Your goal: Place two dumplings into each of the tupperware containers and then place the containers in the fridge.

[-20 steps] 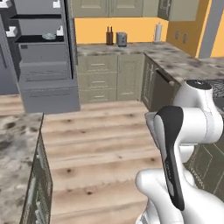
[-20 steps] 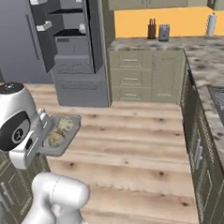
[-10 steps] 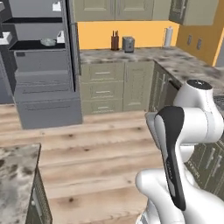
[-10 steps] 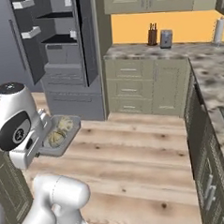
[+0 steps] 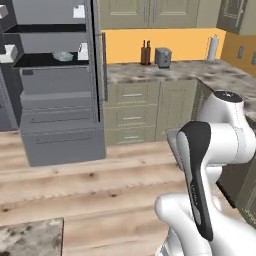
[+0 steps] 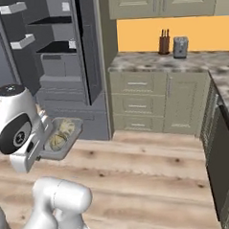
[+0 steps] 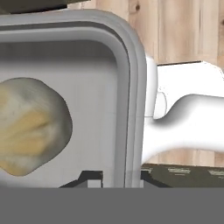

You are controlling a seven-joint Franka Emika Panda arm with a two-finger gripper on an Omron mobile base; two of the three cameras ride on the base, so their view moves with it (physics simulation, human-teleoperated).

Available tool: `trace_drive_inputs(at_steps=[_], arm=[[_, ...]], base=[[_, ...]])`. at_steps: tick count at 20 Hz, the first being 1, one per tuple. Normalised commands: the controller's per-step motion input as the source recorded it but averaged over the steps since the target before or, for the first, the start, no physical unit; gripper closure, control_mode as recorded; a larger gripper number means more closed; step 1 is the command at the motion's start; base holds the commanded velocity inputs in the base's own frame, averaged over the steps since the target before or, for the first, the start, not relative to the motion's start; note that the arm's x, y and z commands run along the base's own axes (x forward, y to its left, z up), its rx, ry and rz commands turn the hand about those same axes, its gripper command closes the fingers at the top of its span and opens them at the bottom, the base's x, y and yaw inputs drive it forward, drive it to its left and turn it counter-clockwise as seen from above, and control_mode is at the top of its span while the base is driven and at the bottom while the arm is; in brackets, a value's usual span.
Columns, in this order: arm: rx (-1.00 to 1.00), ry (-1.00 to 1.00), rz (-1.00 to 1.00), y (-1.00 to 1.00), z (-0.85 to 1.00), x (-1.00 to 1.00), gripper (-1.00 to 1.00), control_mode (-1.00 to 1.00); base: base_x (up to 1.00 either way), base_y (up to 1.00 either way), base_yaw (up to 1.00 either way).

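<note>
Gripper (image 7: 113,177): you see it clamped on the container's rim.
Container (image 6: 71,133): held off the floor beside the arm, facing the open fridge (image 6: 60,67).
Dumplings (image 6: 59,137): inside the container, beside the gripper.

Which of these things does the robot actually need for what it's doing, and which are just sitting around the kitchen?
Needed:
- tupperware container carried by the pincer, which is shut on its rim
- dumplings inside it
- fridge, door open

Just sitting around:
- knife block
- toaster
- paper towel roll
- counter and its cabinets
</note>
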Motion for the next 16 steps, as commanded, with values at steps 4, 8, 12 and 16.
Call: trace_drive_inputs(at_steps=[4, 8, 12, 16], arm=[[0.00, 0.00, 0.00, 0.00, 0.00, 0.00, 1.00, 1.00], [0.00, 0.00, 0.00, 0.00, 0.00, 0.00, 1.00, 1.00], [0.00, 0.00, 0.00, 0.00, 0.00, 0.00, 1.00, 1.00], [0.00, 0.00, 0.00, 0.00, 0.00, 0.00, 1.00, 1.00]], base=[[1.00, 0.69, 0.00], [1.00, 0.13, 0.01], [1.00, 0.48, 0.01], [0.88, 1.00, -0.04]])
